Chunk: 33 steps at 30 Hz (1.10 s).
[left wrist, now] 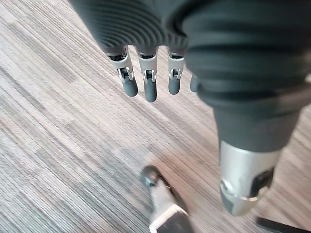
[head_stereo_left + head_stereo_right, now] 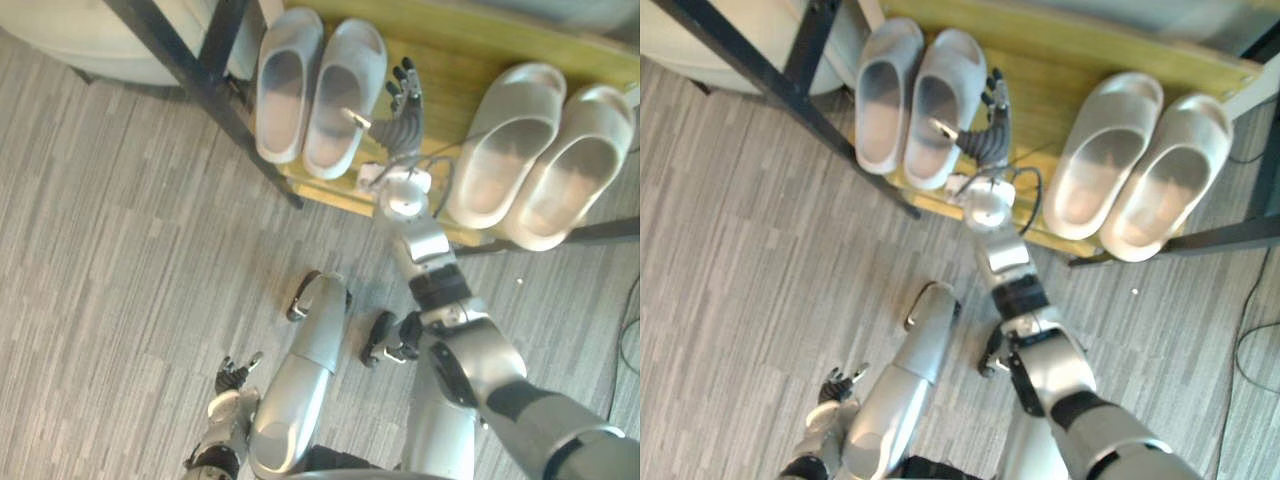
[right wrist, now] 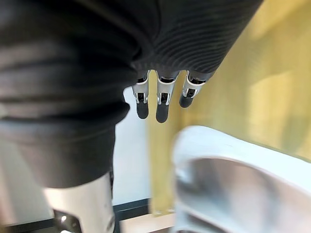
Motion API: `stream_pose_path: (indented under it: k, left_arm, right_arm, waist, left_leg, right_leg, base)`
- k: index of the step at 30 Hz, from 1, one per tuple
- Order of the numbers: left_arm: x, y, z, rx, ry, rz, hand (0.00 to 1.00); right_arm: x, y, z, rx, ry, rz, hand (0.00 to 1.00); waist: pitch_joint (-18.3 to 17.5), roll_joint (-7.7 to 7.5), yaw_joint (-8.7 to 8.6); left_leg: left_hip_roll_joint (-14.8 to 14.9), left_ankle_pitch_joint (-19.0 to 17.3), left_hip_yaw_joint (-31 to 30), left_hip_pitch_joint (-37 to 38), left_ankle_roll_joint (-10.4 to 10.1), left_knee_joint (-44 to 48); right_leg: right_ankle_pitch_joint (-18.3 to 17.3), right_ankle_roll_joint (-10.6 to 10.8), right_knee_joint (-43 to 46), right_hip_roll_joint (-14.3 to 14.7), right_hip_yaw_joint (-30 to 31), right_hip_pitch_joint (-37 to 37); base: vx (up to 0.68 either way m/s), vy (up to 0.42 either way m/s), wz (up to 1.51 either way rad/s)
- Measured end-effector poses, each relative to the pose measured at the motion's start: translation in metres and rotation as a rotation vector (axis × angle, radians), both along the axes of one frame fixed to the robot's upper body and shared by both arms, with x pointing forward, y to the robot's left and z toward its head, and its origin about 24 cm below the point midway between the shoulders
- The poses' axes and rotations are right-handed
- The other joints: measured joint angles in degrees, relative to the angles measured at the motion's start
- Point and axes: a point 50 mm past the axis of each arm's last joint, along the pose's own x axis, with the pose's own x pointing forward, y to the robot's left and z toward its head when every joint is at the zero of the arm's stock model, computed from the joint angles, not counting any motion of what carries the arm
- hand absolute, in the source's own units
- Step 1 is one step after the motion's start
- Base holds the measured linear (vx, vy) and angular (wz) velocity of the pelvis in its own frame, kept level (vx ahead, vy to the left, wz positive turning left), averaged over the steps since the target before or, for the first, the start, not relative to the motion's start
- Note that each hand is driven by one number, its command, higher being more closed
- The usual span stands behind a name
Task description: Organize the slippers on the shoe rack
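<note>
Left eye view: Two grey slippers and two cream slippers sat in pairs on the yellow shelf. The right hand was just beside the grey pair, fingers straight, holding nothing. The left hand was low over the floor.
Left wrist view: The left hand's fingers were loose and held nothing.
Right wrist view: A grey slipper lay near the right hand's fingers.
Feel: The slippers looked light, soft and bendy. Pinching a side wall or the heel edge should work best.
</note>
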Motion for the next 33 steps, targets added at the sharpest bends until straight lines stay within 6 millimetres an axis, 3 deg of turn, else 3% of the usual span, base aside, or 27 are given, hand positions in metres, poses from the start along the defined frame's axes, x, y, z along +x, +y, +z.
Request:
stream_pose_path:
  k: [5,10,14,16,19,23,27,33]
  left_arm:
    - [-0.029,0.008,-0.011,0.023,0.073,-0.015,0.00]
    - [-0.054,0.021,-0.017,0.062,0.139,-0.022,0.00]
    - [-0.073,0.026,-0.021,0.076,0.187,-0.057,0.00]
    - [-0.079,0.027,-0.023,0.075,0.205,-0.072,0.00]
    - [-0.088,0.024,-0.027,0.082,0.254,-0.131,0.00]
    - [-0.085,0.018,-0.028,0.087,0.252,-0.229,0.00]
    - [-0.083,0.018,-0.027,0.093,0.250,-0.268,0.00]
    - [-0.077,0.013,-0.026,0.101,0.236,-0.320,0.00]
  right_arm:
    - [-0.034,-0.005,-0.071,-0.094,0.142,0.045,0.00]
    - [-0.065,-0.008,-0.126,-0.114,0.315,0.112,0.00]
    - [-0.091,-0.017,-0.156,-0.138,0.411,0.139,0.00]
    - [-0.097,-0.022,-0.166,-0.145,0.446,0.132,0.00]
    - [-0.110,-0.046,-0.200,-0.191,0.584,0.085,0.00]
    - [-0.132,-0.085,-0.249,-0.265,0.822,-0.005,0.00]
    - [-0.150,-0.103,-0.276,-0.308,0.969,-0.055,0.00]
    - [-0.184,-0.121,-0.312,-0.339,1.196,-0.099,0.00]
  waist:
    - [-5.3,-1.95,-2.43]
    - [-10.1,-3.64,-4.14]
    - [-14.7,-4.38,-5.60]
    - [-16.2,-4.22,-6.15]
    - [-18.7,-3.02,-7.31]
    - [-19.9,-1.67,-8.53]
    - [-20.0,-1.57,-9.80]
    - [-20.6,-0.66,-9.96]
  left_leg:
    - [2.2,4.1,3.4,12.2,1.8,-14.7]
    - [4.3,7.2,6.3,22.3,3.4,-26.4]
    - [4.5,10.5,8.3,30.4,4.8,-36.8]
    - [4.6,11.7,8.7,32.5,5.0,-40.2]
    - [4.4,14.1,8.9,36.4,5.7,-45.9]
    - [3.7,17.5,8.8,40.2,7.0,-52.7]
    - [2.9,18.2,9.2,41.7,7.6,-53.6]
    - [2.7,21.4,10.2,45.4,8.7,-59.6]
  right_leg:
    - [4.3,1.5,-13.4,0.2,1.4,11.1]
    - [8.4,2.9,-26.1,1.1,2.4,21.2]
    - [11.9,4.2,-36.8,0.8,3.1,28.9]
    - [13.2,4.7,-40.2,0.7,3.0,31.0]
    - [16.3,5.8,-47.8,0.7,2.3,35.9]
    - [21.7,7.0,-58.5,0.5,1.8,41.8]
    - [24.3,7.5,-62.9,0.1,2.3,44.5]
    - [26.7,7.7,-65.6,-0.2,3.3,45.9]
  base:
    - [0.11,0.020,-0.09]
    - [0.19,0.065,-0.14]
    - [0.21,0.109,-0.12]
    - [0.19,0.081,-0.01]
    - [0.14,0.063,0.06]
    - [0.09,0.083,0.04]
    - [-0.01,0.080,-0.08]
    - [-0.09,0.036,-0.10]
